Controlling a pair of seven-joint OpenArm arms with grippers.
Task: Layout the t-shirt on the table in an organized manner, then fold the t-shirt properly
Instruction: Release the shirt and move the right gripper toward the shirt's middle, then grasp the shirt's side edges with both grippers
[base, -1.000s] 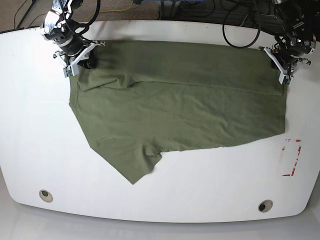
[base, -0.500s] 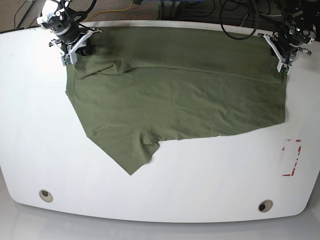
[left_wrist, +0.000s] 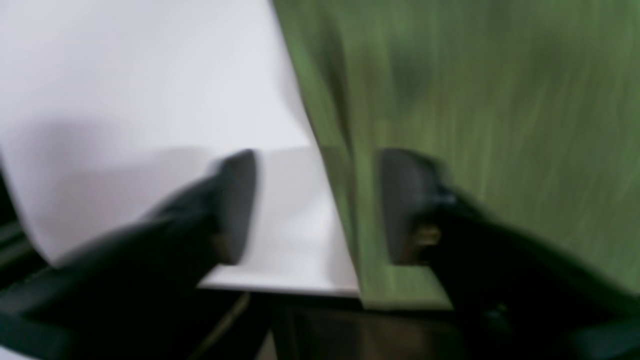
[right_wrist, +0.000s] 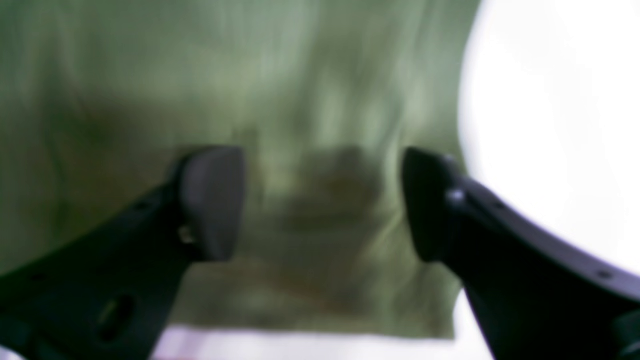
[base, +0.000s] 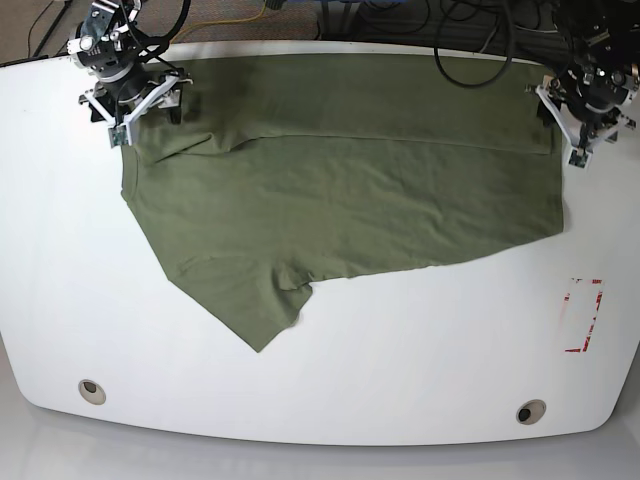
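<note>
Both pincers gape: left pincer (left_wrist: 317, 205) straddles the t-shirt (base: 350, 180) hem, right pincer (right_wrist: 322, 202) above cloth, neither gripping. T-shirt lies spread along the surface (base: 400, 380) far edge, one sleeve skewed toward the near side. Risk: cloth overhanging that edge could slide off.

Robot lab, cables (base: 480, 40), white table (base: 400, 340)

The t-shirt (base: 350, 170) is soft green cloth. It looks matt, not shiny, and has small wrinkles and folds. The table (base: 420, 360) is white, smooth and shiny, and light glints on it. The red tape mark (base: 583, 315) looks thin and flat. The fingers (right_wrist: 212, 200) on the grippers look like dark, smooth, dull plastic.
</note>
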